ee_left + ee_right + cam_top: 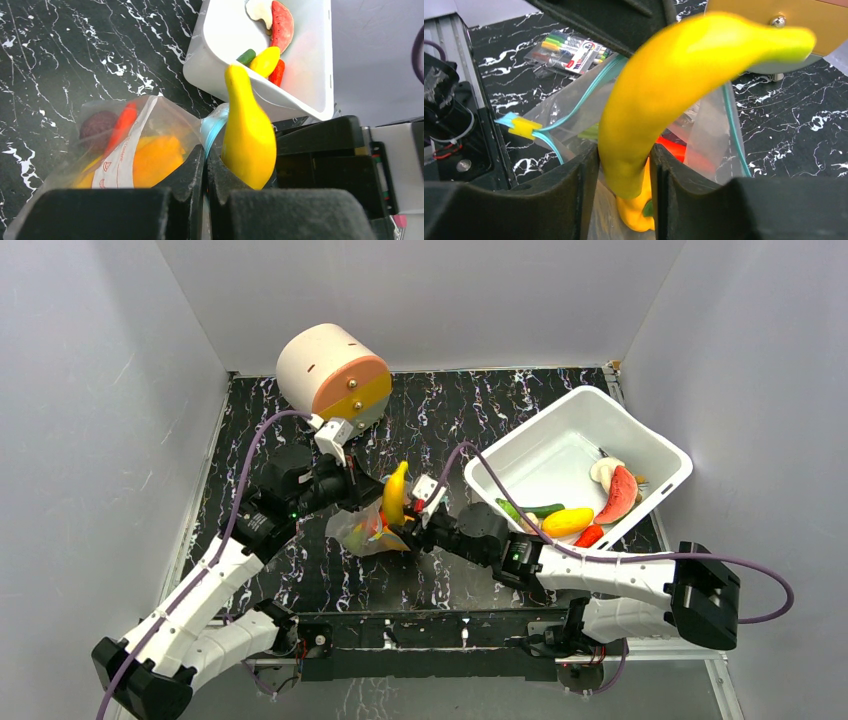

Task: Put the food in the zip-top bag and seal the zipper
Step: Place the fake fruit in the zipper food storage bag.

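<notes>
The clear zip-top bag (362, 530) lies mid-table with its teal zipper (589, 97) open; inside show an orange-yellow pepper (152, 160), a red chili (121, 127) and a dark red piece (97, 124). My left gripper (206, 165) is shut on the bag's teal mouth edge and holds it up. My right gripper (624, 172) is partly open around a yellow banana (664, 80), its lower end in the bag's mouth, its tip pointing up; it also shows in the top view (396, 492). More food lies in the white tub (520, 455): cucumber (528, 510), yellow piece (567, 521), watermelon slice (619, 495).
A round cream and orange cylinder (330, 372) lies at the back left. A small clear packet of coloured markers (569, 50) lies on the black marbled table beyond the bag. Grey walls close in on both sides and at the back.
</notes>
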Robot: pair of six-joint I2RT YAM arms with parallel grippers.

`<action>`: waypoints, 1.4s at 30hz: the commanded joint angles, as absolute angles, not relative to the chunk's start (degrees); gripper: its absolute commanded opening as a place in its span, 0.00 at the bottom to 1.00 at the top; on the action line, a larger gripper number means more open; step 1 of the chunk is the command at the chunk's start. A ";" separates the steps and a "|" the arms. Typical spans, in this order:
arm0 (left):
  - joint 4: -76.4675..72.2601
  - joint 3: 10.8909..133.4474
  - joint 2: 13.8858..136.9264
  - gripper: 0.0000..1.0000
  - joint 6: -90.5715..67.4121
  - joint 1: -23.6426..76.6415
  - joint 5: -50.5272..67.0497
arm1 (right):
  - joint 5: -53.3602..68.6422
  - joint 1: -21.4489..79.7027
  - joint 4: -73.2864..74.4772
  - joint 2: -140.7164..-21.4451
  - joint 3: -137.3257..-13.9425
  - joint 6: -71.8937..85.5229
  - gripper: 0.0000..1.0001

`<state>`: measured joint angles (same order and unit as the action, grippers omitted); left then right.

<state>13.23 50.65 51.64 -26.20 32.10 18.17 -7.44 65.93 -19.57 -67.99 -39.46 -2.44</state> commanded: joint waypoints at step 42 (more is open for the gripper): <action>11.20 45.48 44.21 0.00 -3.56 32.34 20.91 | -35.39 64.60 15.96 -68.99 -67.45 16.29 0.58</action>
